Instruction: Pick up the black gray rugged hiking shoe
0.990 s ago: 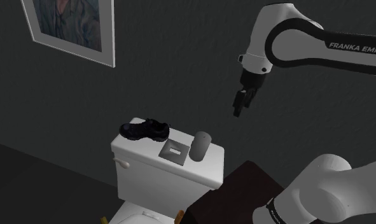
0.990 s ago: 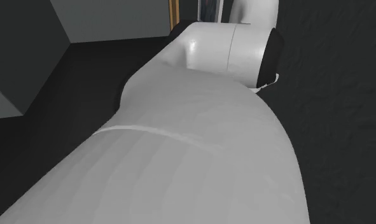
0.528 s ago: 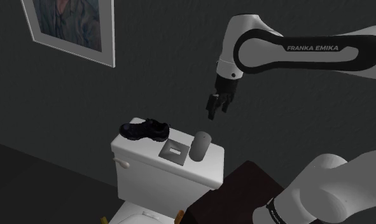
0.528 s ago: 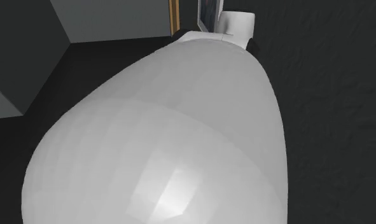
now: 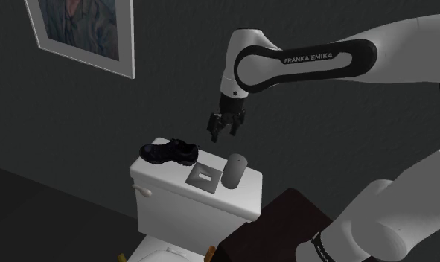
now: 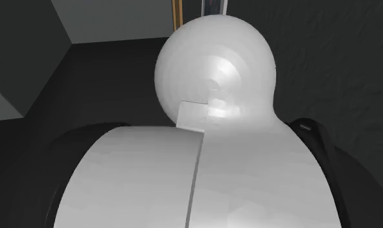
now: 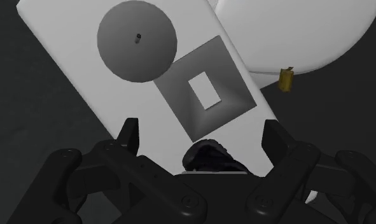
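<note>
The black hiking shoe (image 5: pixel 169 152) lies on its sole at the left end of a white toilet tank lid (image 5: pixel 211 190) in the shoulder view. My gripper (image 5: pixel 220 132) hangs open in the air above the lid, up and to the right of the shoe, touching nothing. In the wrist view the shoe (image 7: pixel 210 158) peeks out low between my two spread fingers (image 7: pixel 128 133), mostly hidden by the hand. My gripper (image 7: pixel 201 135) looks straight down on the lid (image 7: pixel 65 57).
A grey square plate (image 5: pixel 202 176) with a white centre and a grey upright cylinder sit on the lid beside the shoe. A framed picture (image 5: pixel 84 33) hangs on the dark wall. My stand (image 5: pixel 274 227) is at the lower right. The arm's white links (image 6: pixel 203 136) block the second exterior view.
The arm has swung toward the shoulder view's left and slightly down, carrying the gripper from right of the tank to above it. The shoe, plate and cylinder have not moved.
</note>
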Motion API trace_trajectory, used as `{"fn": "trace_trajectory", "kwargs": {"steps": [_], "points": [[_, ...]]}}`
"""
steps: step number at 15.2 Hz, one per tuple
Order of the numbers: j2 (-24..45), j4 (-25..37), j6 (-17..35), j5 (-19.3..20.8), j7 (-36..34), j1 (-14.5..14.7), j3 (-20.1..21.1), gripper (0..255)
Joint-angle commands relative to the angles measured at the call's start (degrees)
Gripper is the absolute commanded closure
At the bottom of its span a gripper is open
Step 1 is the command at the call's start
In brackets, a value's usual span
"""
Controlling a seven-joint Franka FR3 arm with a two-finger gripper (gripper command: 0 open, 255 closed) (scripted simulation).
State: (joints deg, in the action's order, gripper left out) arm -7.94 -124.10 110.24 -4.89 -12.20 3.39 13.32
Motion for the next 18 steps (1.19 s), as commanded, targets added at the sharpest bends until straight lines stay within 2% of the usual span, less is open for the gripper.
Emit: {"fn": "trace_trajectory", "kwargs": {"steps": [1, 7, 13, 18], "points": [[3.64, 2.11, 1.79, -0.22, -1.99, 0.29, 0.64, 0], [16.39, 12.09, 5.38, 0.39, -7.91, 1.69, 1.89, 0], [29.59, 25.07, 6.6, 1.51, -13.13, 3.97, 1.96, 0], [31.0, 23.88, 9.18, 1.74, -13.03, 4.15, 1.78, 0]]}}
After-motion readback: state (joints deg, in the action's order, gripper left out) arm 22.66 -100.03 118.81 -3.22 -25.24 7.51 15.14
